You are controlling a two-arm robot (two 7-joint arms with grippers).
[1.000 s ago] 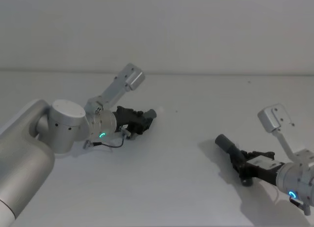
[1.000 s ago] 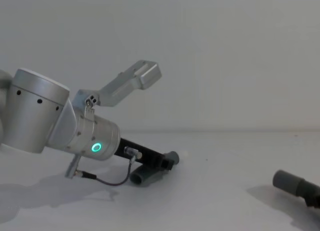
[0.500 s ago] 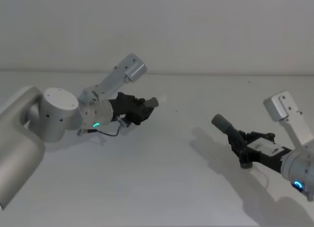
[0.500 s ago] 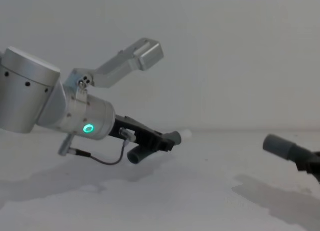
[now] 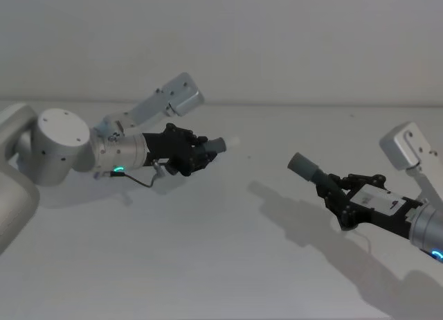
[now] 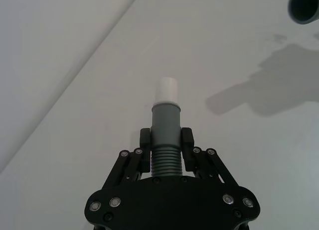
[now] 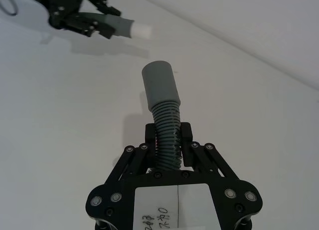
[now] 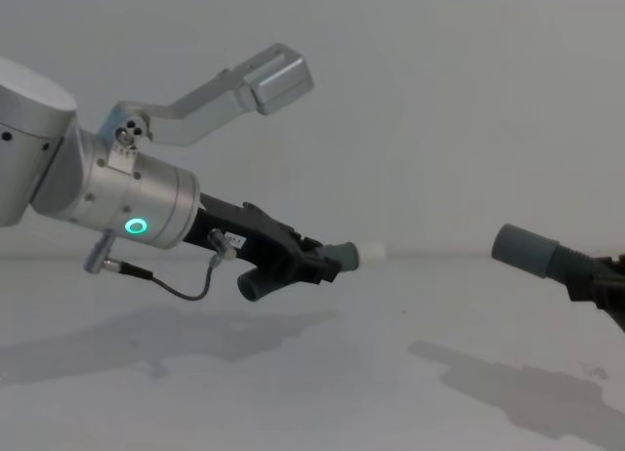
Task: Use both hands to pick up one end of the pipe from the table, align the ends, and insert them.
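**Loaded on both sides, wide gap between**

Left gripper (image 6: 166,140) clamps the elbow piece (image 6: 165,120), white tip (image 6: 167,89) pointing to the robot's right. Right gripper (image 7: 168,133) pinches the cuffed piece (image 7: 167,120) by its ribs, with the cuff (image 7: 159,85) facing the tip, seemingly a touch higher. Both pieces are clear of the table (image 5: 208,264).

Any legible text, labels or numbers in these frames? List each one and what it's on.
White label on the right gripper, whose jaws hold the cuffed pipe piece above the table: handwritten marks, turned sideways and cut off at the picture's edge; not legible.
Left gripper, jaws holding the white-tipped pipe piece opposite it: small white label with printed characters, not clearly legible.
Both pipe pieces and the table: no text.
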